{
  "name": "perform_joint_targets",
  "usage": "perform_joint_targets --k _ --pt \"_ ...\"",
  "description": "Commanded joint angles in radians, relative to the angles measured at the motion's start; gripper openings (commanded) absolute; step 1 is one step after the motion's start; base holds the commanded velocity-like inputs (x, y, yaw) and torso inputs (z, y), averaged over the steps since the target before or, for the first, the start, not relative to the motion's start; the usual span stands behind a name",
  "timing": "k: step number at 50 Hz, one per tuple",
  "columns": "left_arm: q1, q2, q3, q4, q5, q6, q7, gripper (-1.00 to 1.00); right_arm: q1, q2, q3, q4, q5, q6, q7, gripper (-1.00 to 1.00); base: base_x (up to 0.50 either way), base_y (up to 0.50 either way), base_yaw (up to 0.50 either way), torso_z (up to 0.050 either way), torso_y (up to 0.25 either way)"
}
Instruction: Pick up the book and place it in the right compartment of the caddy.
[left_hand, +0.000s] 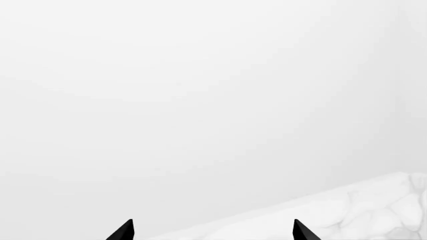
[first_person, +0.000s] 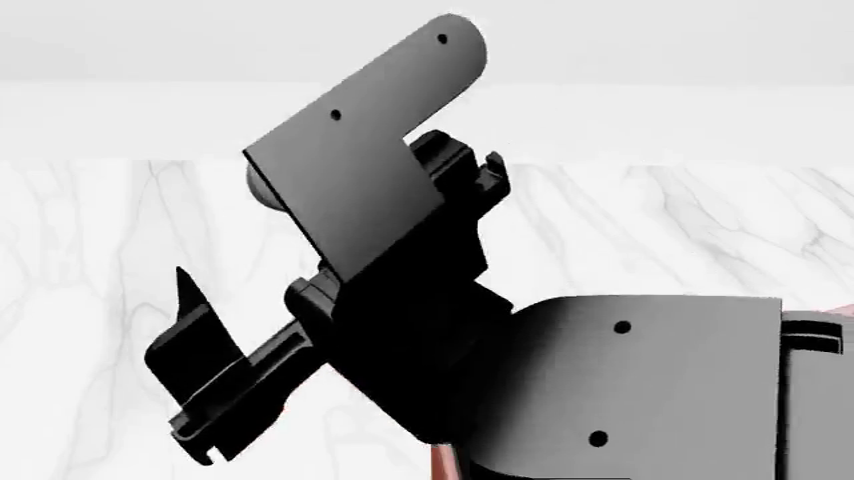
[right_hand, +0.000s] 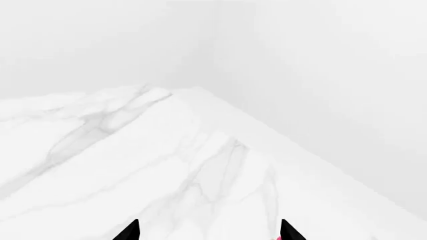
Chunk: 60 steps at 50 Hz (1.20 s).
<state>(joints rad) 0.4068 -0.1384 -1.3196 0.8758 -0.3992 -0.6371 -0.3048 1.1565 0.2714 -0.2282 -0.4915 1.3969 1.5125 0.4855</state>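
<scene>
With both pincers (left_hand: 212, 231) (right_hand: 208, 231) spread and empty over the marble tabletop (right_hand: 133, 165), the approach is judged unbegun (book unseen); it must be located first.

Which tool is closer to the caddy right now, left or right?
Right, most likely. A pink sliver, apparently the caddy rim, shows just beside the right tool. The left tool faces blank wall and a table corner, no caddy in view.
</scene>
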Motion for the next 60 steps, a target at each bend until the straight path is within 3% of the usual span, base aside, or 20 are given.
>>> perform_joint_targets --k 1,10,18,21,38,47,60 --pt "0.001 0.000 0.004 -0.001 0.001 0.002 -0.001 1.00 0.053 0.032 -0.155 -0.059 0.426 0.007 0.110 1.00 0.00 0.00 0.00 0.000 0.000" --pt "0.007 0.003 -0.011 -0.007 -0.006 0.006 0.004 1.00 0.029 -0.002 -0.264 -0.224 0.473 0.006 0.051 1.00 0.00 0.00 0.00 0.000 0.000" --pt "0.011 0.008 -0.016 -0.012 -0.008 0.013 0.008 1.00 0.042 0.008 -0.323 -0.266 0.538 -0.041 0.084 1.00 0.00 0.00 0.00 0.000 0.000" --pt "0.009 0.007 -0.006 -0.011 -0.002 0.012 0.004 1.00 0.015 0.004 -0.410 -0.327 0.607 -0.069 0.119 1.00 0.00 0.00 0.00 0.000 0.000" --pt "0.011 0.011 -0.009 -0.016 -0.005 0.023 0.007 1.00 -0.114 0.003 -0.405 -0.366 0.308 0.042 -0.107 1.00 0.00 0.00 0.00 0.000 0.000" --pt "0.013 0.012 -0.008 -0.017 -0.007 0.024 0.007 1.00 -0.118 0.057 -0.442 -0.382 0.112 0.016 -0.251 1.00 0.00 0.00 0.00 0.000 0.000" --pt "0.014 0.014 0.010 -0.025 0.006 0.033 0.005 1.00 -0.116 0.108 -0.519 -0.387 -0.066 -0.038 -0.336 1.00 0.00 0.00 0.00 0.000 0.000"
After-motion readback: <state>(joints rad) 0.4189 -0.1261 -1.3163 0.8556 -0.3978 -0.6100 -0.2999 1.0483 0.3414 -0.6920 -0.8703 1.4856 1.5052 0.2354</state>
